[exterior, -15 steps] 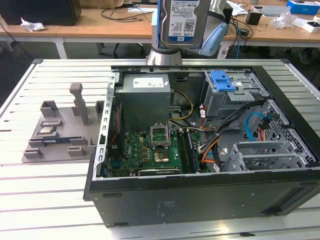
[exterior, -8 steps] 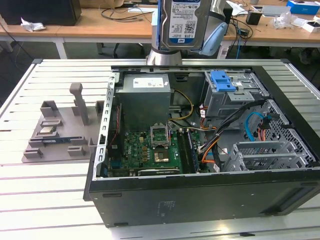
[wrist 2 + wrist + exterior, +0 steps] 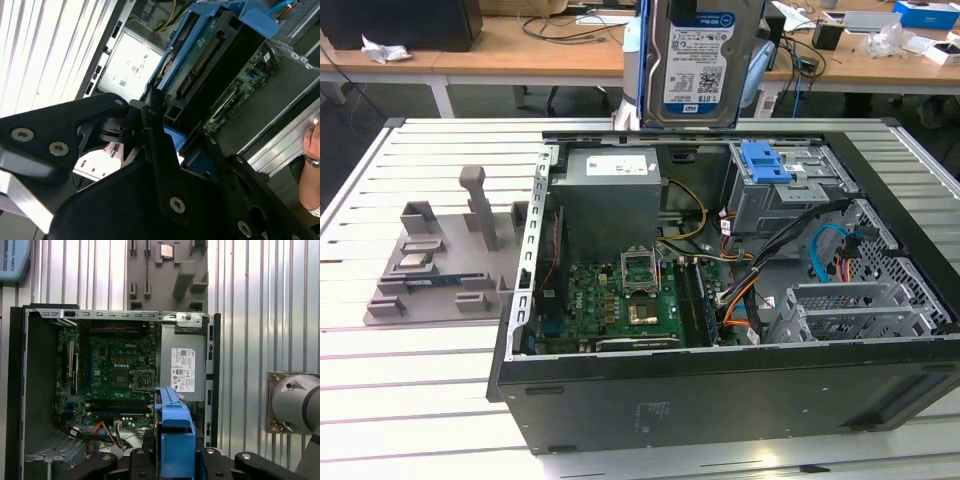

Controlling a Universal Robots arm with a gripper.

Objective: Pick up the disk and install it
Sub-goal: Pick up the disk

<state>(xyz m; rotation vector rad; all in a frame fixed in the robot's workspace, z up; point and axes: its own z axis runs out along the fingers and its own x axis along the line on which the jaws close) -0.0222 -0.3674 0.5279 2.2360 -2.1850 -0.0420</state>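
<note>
The disk (image 3: 700, 60) is a silver hard drive with a white-and-blue label in a blue plastic bracket. It hangs upright, label toward the exterior view, above the back edge of the open computer case (image 3: 720, 400). In the first wrist view the disk (image 3: 175, 425) appears edge-on as a blue bracket, and my gripper (image 3: 176, 460) is shut on it with black fingers (image 3: 145, 460) on either side. The second wrist view has the disk (image 3: 200, 55) reaching away from my gripper (image 3: 182, 145) over the case. A grey drive cage (image 3: 800, 195) with a blue caddy clip (image 3: 765, 160) sits below, toward the exterior view's right.
Inside the case lie the power supply (image 3: 610, 195), the motherboard (image 3: 620, 300), loose cables (image 3: 760, 270) and a lower metal cage (image 3: 850, 310). A grey parts fixture (image 3: 430, 260) stands on the slatted table at the exterior view's left. A person's hand (image 3: 312, 150) is near the case.
</note>
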